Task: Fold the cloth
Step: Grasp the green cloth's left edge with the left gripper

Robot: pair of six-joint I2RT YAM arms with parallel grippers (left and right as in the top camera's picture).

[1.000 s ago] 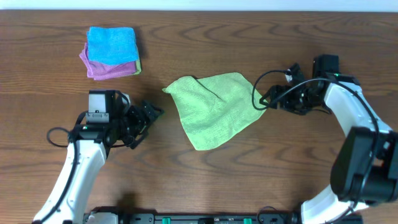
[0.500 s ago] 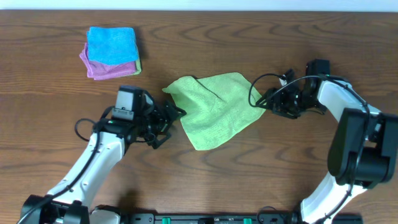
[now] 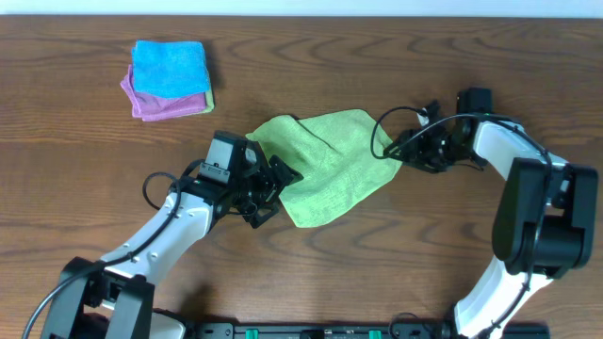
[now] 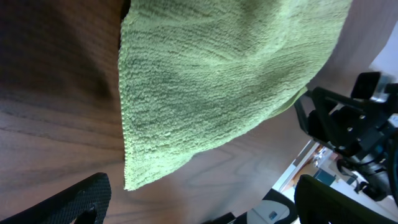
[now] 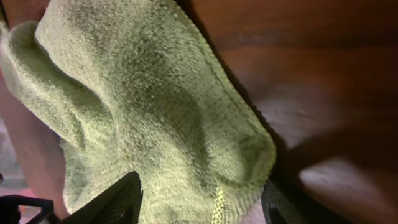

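Note:
The lime-green cloth (image 3: 330, 165) lies spread and slightly rumpled on the wooden table, near the middle. My left gripper (image 3: 280, 185) is open at the cloth's lower left edge. In the left wrist view the cloth (image 4: 217, 81) fills the upper part, and its near corner sits just ahead of the wide-open fingers (image 4: 205, 208). My right gripper (image 3: 394, 151) is at the cloth's right corner. In the right wrist view that bunched corner (image 5: 186, 137) lies between the open fingers (image 5: 199, 202).
A stack of folded cloths sits at the far left of the table, a bright blue one (image 3: 170, 68) on top of a purple one (image 3: 155, 105). Bare wooden tabletop (image 3: 424, 254) surrounds the cloth.
My left arm has swung right from the table's left side up to the cloth's lower left edge. My right arm has shifted slightly left, its fingers staying at the right corner. The cloth has not moved.

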